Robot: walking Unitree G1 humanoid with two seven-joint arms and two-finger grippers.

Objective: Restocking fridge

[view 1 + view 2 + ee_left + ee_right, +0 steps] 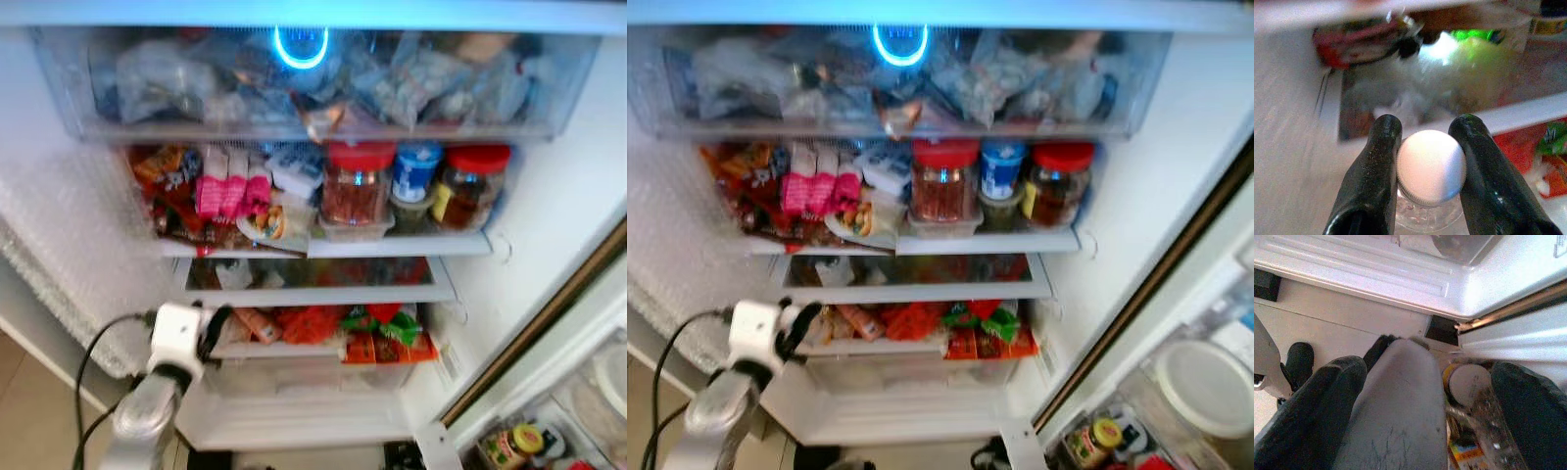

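Top drawer [313, 127] contents blurred.

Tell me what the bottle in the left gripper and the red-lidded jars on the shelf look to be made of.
Bottle: clear plastic probably, see-through neck under a matte white ribbed cap, pinched by the left gripper.
Red-lidded jars: transparent glass or plastic, contents visible; which one is unclear. Lids look like glossy red plastic.

On the shelf [402, 246] under the clear drawer [313, 129] stand two red-lidded jars [358, 184] [474, 184] and one blue-topped tub [416, 170] between them. Left of those jars are three pink packets [232, 184]. One blue ring light [301, 47] glows above that shelf. One white-capped bottle [1430, 169] sits between two black fingers [1371, 178].
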